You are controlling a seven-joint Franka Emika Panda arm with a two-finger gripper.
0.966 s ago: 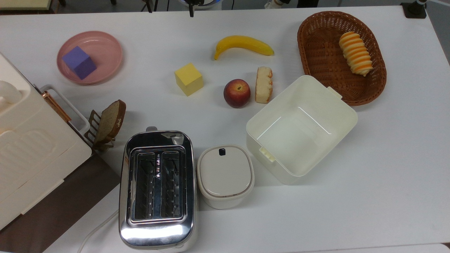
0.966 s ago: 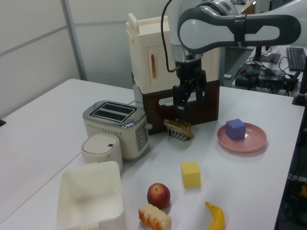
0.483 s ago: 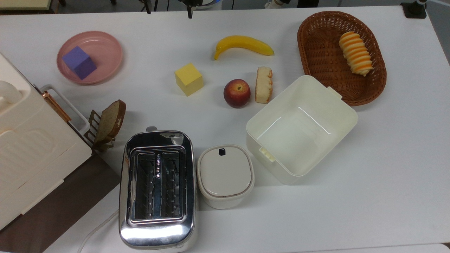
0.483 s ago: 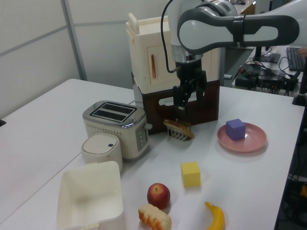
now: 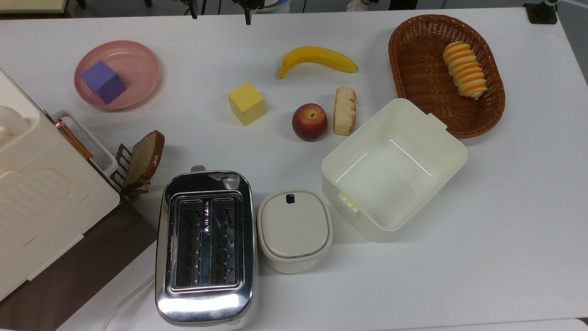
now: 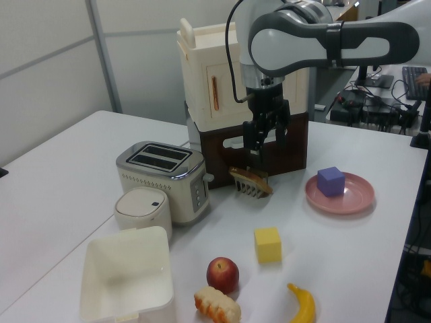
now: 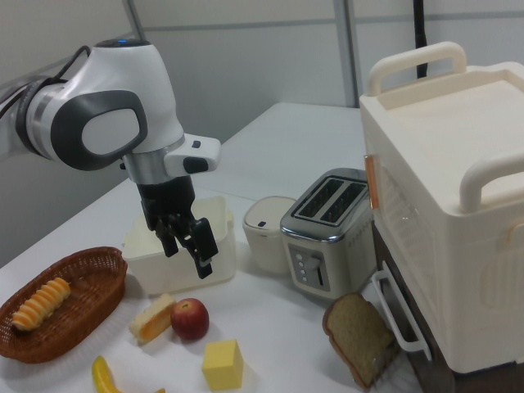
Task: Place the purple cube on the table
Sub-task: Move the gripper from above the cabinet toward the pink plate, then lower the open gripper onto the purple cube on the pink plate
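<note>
banana (image 7: 104, 375) cut off below

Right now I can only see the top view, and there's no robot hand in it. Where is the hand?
Observer: The gripper hangs in the air, well off the table. In the left view it shows just above the bread slice.
Operator: Is it holding something?
Observer: No. In the right view its fingers are apart with nothing between them.
Operator: Is it close to the purple cube?
Observer: Not touching. In the left view the purple cube sits on the pink plate, off to the gripper's right and lower down.
</note>
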